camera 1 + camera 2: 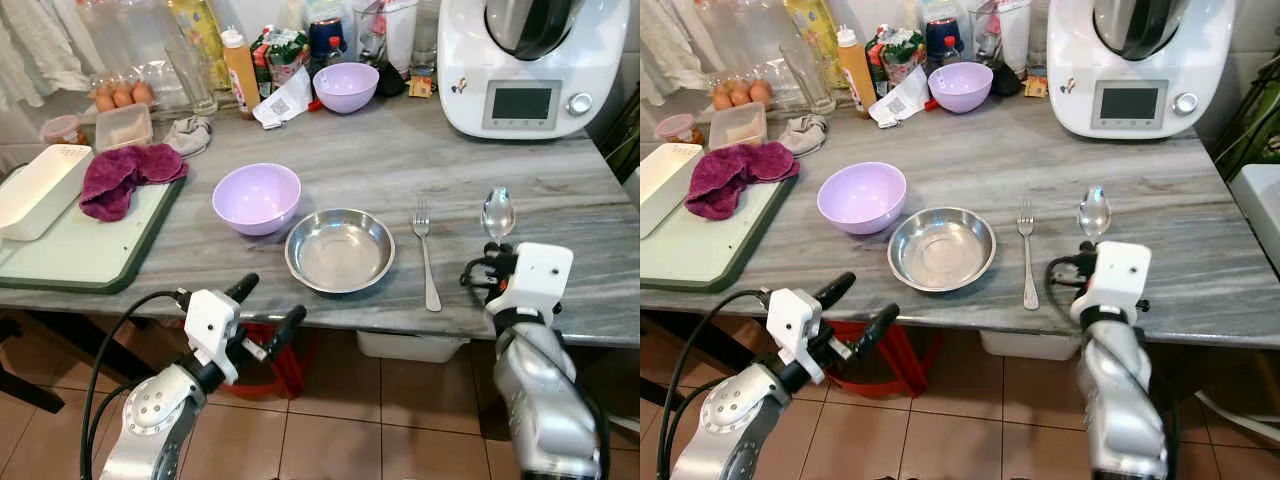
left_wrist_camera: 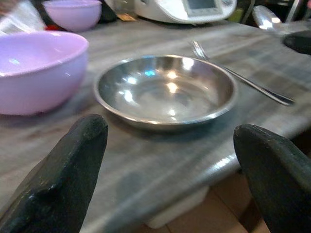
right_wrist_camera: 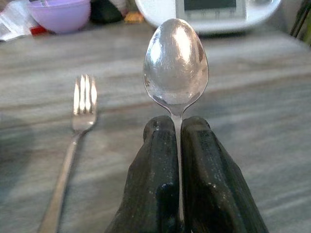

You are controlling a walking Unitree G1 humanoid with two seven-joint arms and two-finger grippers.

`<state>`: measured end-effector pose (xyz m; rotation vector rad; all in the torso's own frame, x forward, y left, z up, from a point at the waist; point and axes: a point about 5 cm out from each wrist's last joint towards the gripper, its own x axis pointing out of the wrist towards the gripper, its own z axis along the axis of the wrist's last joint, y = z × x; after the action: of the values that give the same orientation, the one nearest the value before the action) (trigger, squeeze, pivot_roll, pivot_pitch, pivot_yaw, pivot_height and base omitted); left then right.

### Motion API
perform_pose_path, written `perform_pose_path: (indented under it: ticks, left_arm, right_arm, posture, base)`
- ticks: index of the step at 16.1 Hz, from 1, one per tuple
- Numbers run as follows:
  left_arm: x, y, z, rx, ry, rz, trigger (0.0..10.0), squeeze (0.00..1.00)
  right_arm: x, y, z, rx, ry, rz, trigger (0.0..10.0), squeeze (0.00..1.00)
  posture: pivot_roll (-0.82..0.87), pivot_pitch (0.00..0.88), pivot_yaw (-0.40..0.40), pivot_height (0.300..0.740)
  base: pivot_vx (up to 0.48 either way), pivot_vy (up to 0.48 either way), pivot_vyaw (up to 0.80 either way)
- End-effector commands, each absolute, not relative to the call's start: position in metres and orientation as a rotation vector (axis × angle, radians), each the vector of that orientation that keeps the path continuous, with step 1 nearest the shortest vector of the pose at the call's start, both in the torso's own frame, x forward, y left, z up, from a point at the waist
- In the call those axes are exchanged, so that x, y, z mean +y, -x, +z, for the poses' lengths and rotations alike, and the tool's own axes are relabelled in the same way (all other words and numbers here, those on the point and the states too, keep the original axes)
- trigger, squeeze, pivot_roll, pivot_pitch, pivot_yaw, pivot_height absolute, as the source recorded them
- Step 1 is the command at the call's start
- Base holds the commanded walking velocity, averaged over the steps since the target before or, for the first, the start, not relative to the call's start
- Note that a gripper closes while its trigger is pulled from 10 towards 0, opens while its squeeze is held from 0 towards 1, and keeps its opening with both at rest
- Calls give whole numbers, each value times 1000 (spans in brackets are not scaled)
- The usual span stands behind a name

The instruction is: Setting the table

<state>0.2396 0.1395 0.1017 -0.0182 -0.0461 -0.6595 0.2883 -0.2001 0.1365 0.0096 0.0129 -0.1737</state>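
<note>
Spoon [image 3: 176,63] sits pinched in the right gripper [image 3: 177,127] beside the fork [image 1: 425,250], while the left gripper [image 1: 268,308] hangs wide apart before the steel bowl [image 1: 340,249].

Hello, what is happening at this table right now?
The robot is setting a place at the grey table. Its right gripper is shut on a spoon, holding it by the handle over the table, to the right of a fork that lies beside a steel bowl. A purple bowl stands just left of the steel one. The left gripper hangs open before the table's front edge, holding nothing.
</note>
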Motion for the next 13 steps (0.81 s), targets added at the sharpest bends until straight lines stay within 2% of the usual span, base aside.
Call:
perform_pose_path:
  ticks: [1, 4, 13]
  left_arm:
    - [141, -236, 101, -34, 14, -673, 10000, 0]
    - [145, -235, 94, -17, 15, -672, 10000, 0]
    - [161, -235, 42, 84, 15, -667, 10000, 0]
  right_arm:
    - [-204, -291, 136, 34, -26, -174, 10000, 0]
    - [-206, -294, 136, 50, -15, -162, 10000, 0]
    - [-191, -322, 139, 95, -82, -56, 10000, 0]
  posture:
    - [-157, 126, 98, 740]
    - [-156, 127, 101, 740]
    - [-148, 134, 108, 740]
  base:
    - [0, 0, 0]
    - [0, 0, 0]
    - [0, 0, 0]
